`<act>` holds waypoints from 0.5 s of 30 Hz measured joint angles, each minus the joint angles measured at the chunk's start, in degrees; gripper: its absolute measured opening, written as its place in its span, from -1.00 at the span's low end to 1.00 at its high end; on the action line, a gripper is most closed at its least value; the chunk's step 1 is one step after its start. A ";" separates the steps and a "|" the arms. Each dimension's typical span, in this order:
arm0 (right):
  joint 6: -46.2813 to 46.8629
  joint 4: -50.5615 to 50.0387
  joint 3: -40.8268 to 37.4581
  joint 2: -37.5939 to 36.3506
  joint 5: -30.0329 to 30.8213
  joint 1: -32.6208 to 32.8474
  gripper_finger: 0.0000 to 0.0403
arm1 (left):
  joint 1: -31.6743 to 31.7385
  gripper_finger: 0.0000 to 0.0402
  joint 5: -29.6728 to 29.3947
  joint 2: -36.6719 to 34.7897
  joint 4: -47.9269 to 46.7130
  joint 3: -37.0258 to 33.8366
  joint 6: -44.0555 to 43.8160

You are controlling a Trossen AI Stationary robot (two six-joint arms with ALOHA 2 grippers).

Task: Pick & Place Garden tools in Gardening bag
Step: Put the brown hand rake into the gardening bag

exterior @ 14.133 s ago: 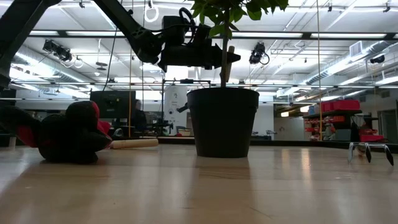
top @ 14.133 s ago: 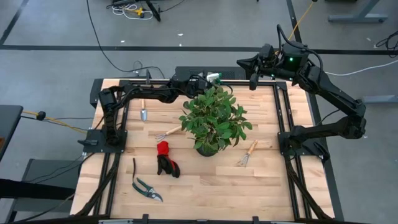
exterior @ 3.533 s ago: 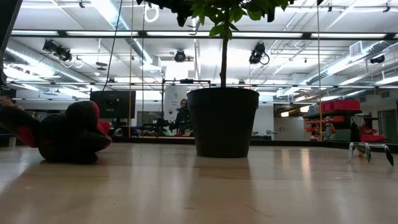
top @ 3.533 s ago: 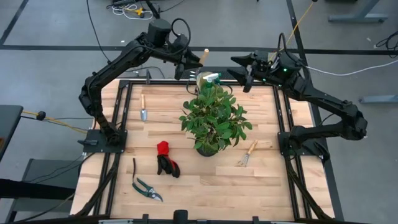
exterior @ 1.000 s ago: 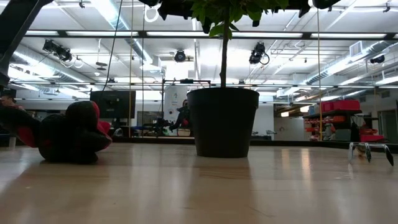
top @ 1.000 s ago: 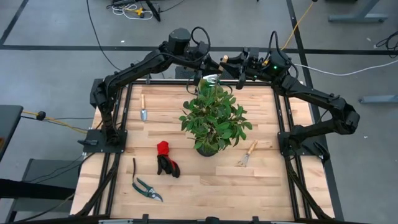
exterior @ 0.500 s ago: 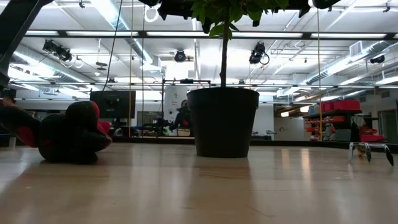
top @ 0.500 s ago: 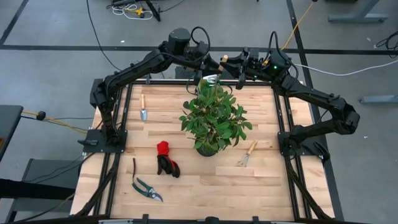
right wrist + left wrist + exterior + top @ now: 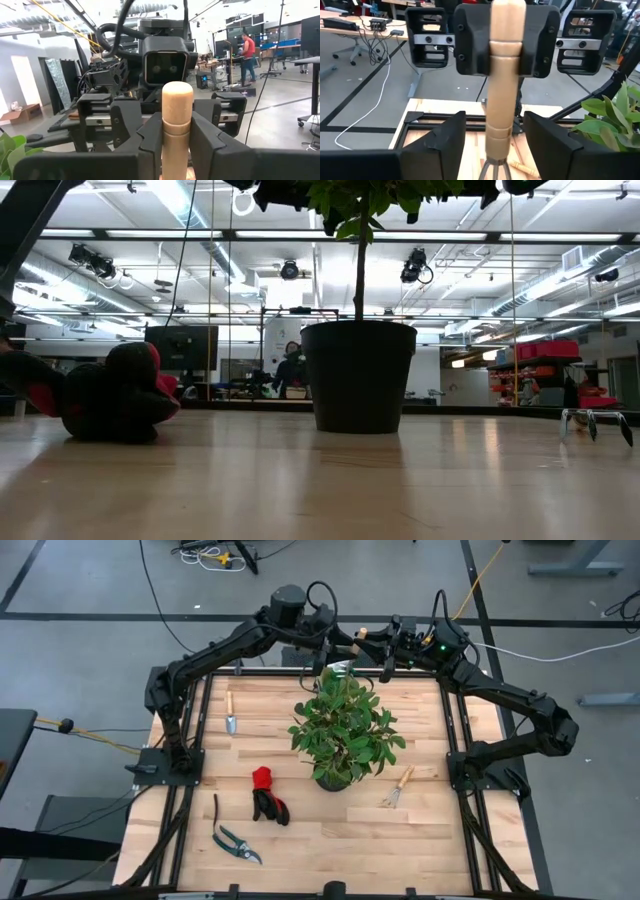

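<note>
Hand rake [image 9: 506, 75]: pale turned-wood handle with ringed grooves and a rounded end; dark metal prongs begin at its lower end in the left wrist view. It hangs in the air above the far edge of the table [image 9: 320, 830], between the two grippers, just behind the potted plant [image 9: 343, 730].

Right gripper [image 9: 177, 145]: its fingers are pressed against both sides of the handle, pinching it just below the rounded end.

Left gripper [image 9: 495, 132]: facing the right gripper; its fingers stand spread on either side of the handle with a clear gap on each side, not touching it.

Trowel [image 9: 230, 716]: wooden handle, small grey metal blade, lying flat near the table's left rail.

Second hand rake [image 9: 398, 786]: wooden handle, metal prongs, lying to the right of the plant's pot.

Gloves [image 9: 267, 796]: red and black, bunched in a heap on the table left of the pot; in the low view they show as a dark mound with a red patch.

Pruning shears [image 9: 234, 838]: dark handles, lying open near the table's front left corner.
</note>
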 joint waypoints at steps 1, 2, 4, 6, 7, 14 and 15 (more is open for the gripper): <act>0.00 0.00 0.00 0.00 0.00 0.00 -0.65 | 0.26 0.06 0.41 -0.06 -0.02 0.00 -0.08; 0.00 0.00 0.00 0.00 -0.07 0.00 -0.65 | 0.63 0.07 0.55 -0.30 -0.33 -0.01 -0.28; 0.00 0.02 0.00 0.00 -0.11 0.00 -0.65 | 1.22 0.09 0.54 -0.70 -0.33 0.00 -1.40; -0.02 0.02 -0.01 -0.01 -0.11 0.00 -0.65 | 2.20 0.09 0.57 -1.45 -1.10 -0.02 -2.27; -0.02 0.03 -0.01 -0.02 -0.11 0.01 -0.65 | 2.50 0.09 0.54 -1.78 -1.08 0.00 -2.47; -0.60 -0.16 0.00 -0.04 -0.06 0.02 -0.65 | 5.49 -0.03 -2.26 -6.31 -6.04 -0.02 -0.86; -0.87 -0.32 0.00 -0.04 -0.04 0.02 -0.65 | 5.79 -0.06 -2.96 -7.00 -6.56 -0.02 -0.82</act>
